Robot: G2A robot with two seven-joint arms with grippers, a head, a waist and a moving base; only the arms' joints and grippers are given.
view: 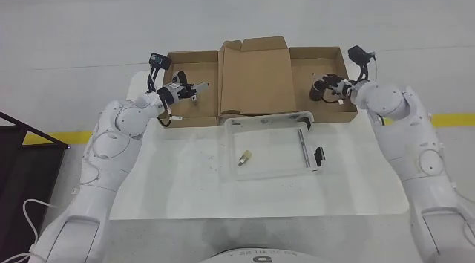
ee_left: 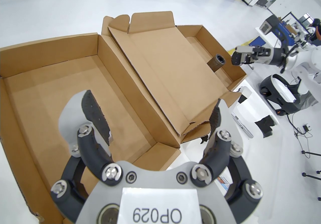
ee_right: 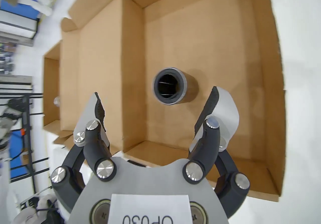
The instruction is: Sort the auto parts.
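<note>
From my console the biggest thing is the white table (view: 178,185), and along its far edge lies the cardboard box (view: 256,77), opened flat into a left compartment (ee_left: 50,99), a raised middle panel and a right compartment (ee_right: 213,34). Nearer the robot, just in front of the middle panel, sits a clear tray (view: 271,176). My left gripper (ee_left: 154,98) hangs over the left compartment with its fingers spread wide and nothing between them; under it I see a small metal part on the cardboard floor. My right gripper (ee_right: 155,90) is over the right compartment, its fingers also spread and holding nothing. It points at the dark cylindrical sleeve (ee_right: 170,89), which sits on the floor of that compartment toward the side next to the middle panel, its open end turned up toward the gripper. In the right wrist view the fingertips stand just beside the sleeve with a small gap, so I read them as apart. Inside the tray a thin metal rod (view: 303,148) lies along the right side. A small black part (view: 318,157) sits at the tray's right rim, though I cannot tell whether inside or outside it. A small brass-coloured part (view: 243,157) lies on the tray's left half, well apart from the rod.
</note>
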